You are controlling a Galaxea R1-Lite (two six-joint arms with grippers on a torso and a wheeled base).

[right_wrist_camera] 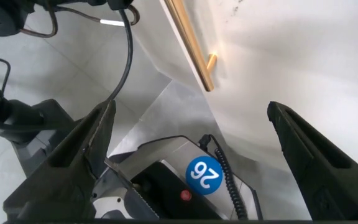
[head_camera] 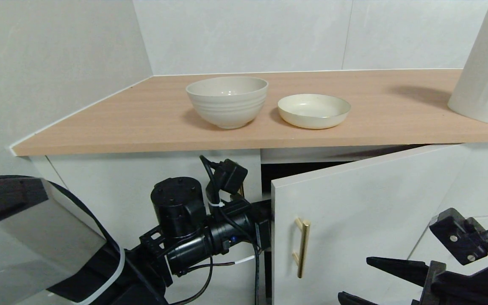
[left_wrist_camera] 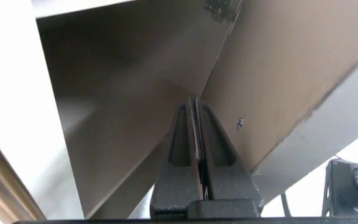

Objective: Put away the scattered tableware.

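A cream ribbed bowl [head_camera: 227,101] and a shallow cream dish [head_camera: 314,110] stand side by side on the wooden counter [head_camera: 100,127]. Below them, a white cabinet door [head_camera: 354,220] with a gold handle [head_camera: 301,248] stands partly open. My left arm [head_camera: 210,237] reaches to the gap at the door's free edge. In the left wrist view my left gripper [left_wrist_camera: 195,107] is shut on nothing, its tips inside the cabinet behind the door [left_wrist_camera: 278,81]. My right gripper [head_camera: 354,277] hangs open low in front of the door, near the gold handle [right_wrist_camera: 191,43].
A tall white ribbed object [head_camera: 487,67] stands on the counter's right end. Tiled walls close off the counter at the back and left. The dark cabinet interior [left_wrist_camera: 117,93] looks bare. A closed cabinet front [head_camera: 121,178] lies left of the gap.
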